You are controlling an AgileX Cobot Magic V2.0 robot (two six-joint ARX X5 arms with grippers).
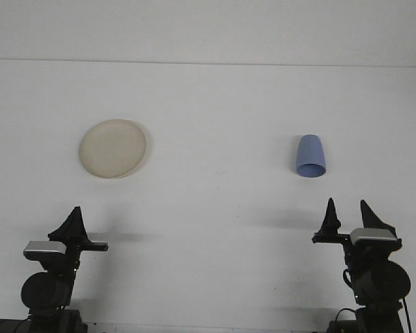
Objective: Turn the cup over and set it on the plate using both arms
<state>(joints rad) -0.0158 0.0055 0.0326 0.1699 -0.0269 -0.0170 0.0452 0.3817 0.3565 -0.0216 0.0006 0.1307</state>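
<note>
A blue cup (310,156) lies on its side on the white table, at the right, with its wide rim toward me. A cream plate (113,148) lies flat at the left. My right gripper (351,216) is at the lower right, well below the cup, with its two fingers spread apart and nothing between them. At the lower left, below the plate, my left gripper (73,224) rests with its fingers together in a single point, holding nothing.
The white table (215,208) stretches back to a far edge near the top. Only the plate and the cup lie on it.
</note>
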